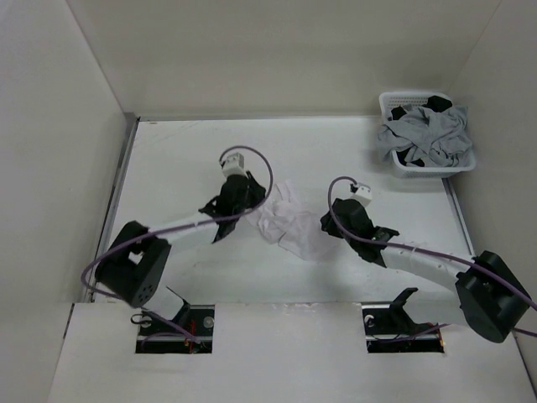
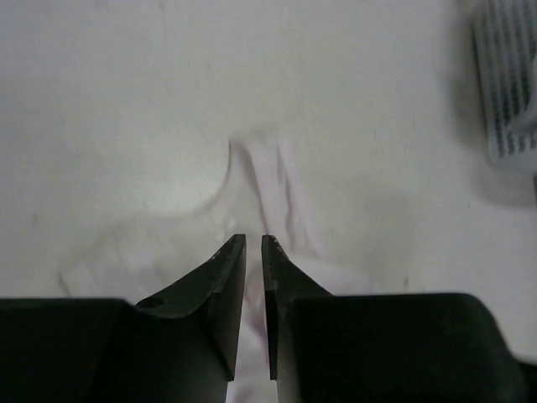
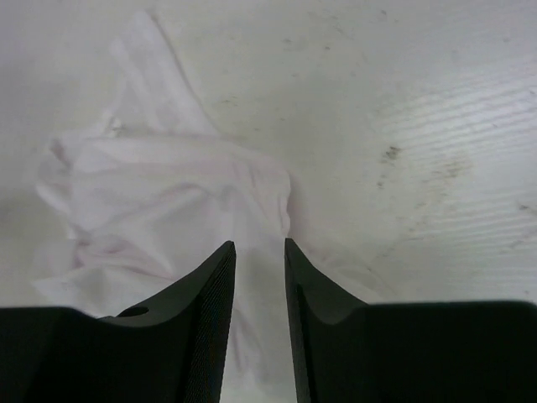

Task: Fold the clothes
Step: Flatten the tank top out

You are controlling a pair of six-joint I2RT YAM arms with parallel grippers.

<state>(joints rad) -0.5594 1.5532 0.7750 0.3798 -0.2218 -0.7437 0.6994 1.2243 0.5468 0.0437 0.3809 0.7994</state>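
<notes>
Item: white T-shirt (image 1: 285, 222), crumpled in a heap at the middle of the table (image 1: 185, 159) between the two arms. It is judged light, limp and thin, apt to bunch and slip, and best taken at an outer hem or shoulder edge. The left gripper (image 2: 252, 243) is seen with its fingers (image 2: 220, 277) drawn nearly together, cloth showing in the slit, though whether it is pinched cannot be told; the right gripper (image 3: 259, 248) is held wider apart over a fold, with nothing seen clamped.

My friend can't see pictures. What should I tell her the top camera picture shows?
A crumpled white T-shirt lies on a white table, with the black left gripper at its left edge and the black right gripper at its right edge. A white basket heaped with grey and black clothes sits in the far right corner.
</notes>
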